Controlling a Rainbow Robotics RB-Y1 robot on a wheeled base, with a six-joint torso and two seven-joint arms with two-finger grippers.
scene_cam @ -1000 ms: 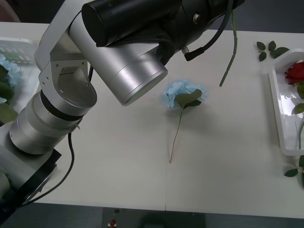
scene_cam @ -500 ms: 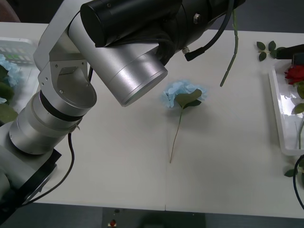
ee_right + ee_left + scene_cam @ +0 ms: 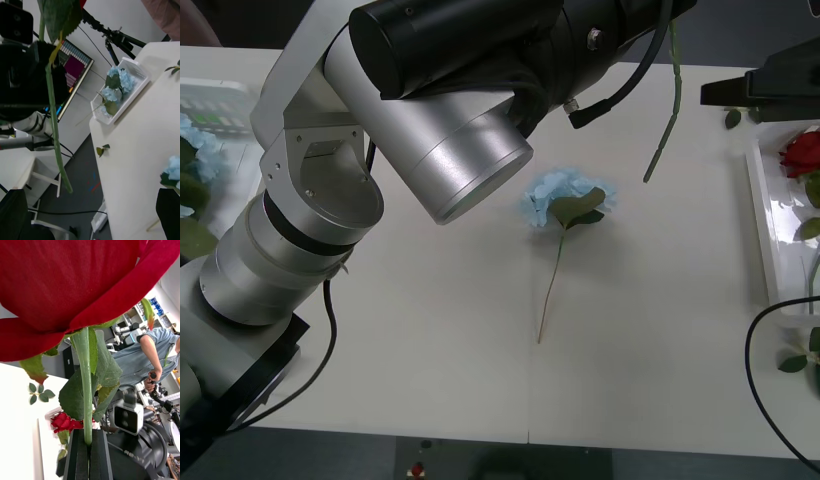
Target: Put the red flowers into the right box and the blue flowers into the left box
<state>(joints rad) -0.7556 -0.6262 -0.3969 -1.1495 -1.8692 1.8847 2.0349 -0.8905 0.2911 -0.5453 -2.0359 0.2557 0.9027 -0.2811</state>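
On the white desk point(image 3: 430, 330) one blue flower point(image 3: 568, 203) lies midway; the left claw point(image 3: 85, 453), held high, pinches a red rose point(image 3: 71, 288) by its stem. The right claw point(image 3: 90, 221), fingers spread, has just arrived over the right box point(image 3: 760, 215), probably to receive that rose.

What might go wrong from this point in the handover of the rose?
The left end effector pinches a red rose only by its thin stem, so it may twist or slip. The right end effector, open, approaches near the right box; the arms might collide. One blue flower lies on the table, unsorted.
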